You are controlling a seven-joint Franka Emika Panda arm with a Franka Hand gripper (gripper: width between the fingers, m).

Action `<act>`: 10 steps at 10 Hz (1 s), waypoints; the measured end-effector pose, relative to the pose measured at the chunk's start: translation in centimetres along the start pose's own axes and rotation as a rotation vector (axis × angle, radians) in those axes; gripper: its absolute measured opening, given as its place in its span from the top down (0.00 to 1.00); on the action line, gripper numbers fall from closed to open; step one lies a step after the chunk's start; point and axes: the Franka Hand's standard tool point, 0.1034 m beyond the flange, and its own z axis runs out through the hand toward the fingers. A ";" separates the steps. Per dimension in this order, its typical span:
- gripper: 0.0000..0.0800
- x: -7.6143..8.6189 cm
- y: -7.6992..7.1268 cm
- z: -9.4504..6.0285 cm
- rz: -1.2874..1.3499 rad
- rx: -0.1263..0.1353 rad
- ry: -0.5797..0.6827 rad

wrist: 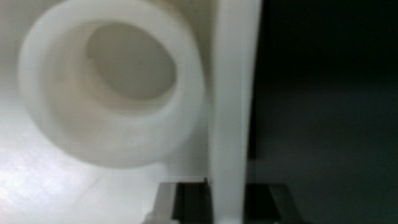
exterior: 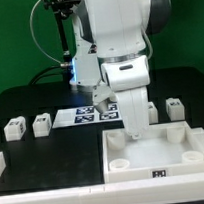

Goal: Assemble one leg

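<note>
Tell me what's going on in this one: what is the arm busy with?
The arm's pincer is down at the far edge of the white tray, close to a corner socket. In the wrist view the tray's wall runs between the dark fingertips; whether they clamp it is unclear. No leg appears to be carried: a leg and a second leg lie at the exterior view's left, a third and a fourth leg at its right.

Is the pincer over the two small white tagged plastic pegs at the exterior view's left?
No, the pincer hangs over the large white square plastic tray at the exterior view's right.
</note>
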 end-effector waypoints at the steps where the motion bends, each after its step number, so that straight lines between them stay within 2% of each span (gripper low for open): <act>1: 0.92 0.1 0.3 -0.1 0.030 0.007 -0.003; 3: 0.92 0.1 0.7 -0.2 0.047 0.023 -0.007; 4: 0.92 0.1 1.0 -0.1 0.050 0.043 -0.012; 9: 0.92 0.0 1.3 -0.2 0.044 0.033 -0.033; 10: 0.70 -0.1 1.3 -0.2 0.044 0.033 -0.033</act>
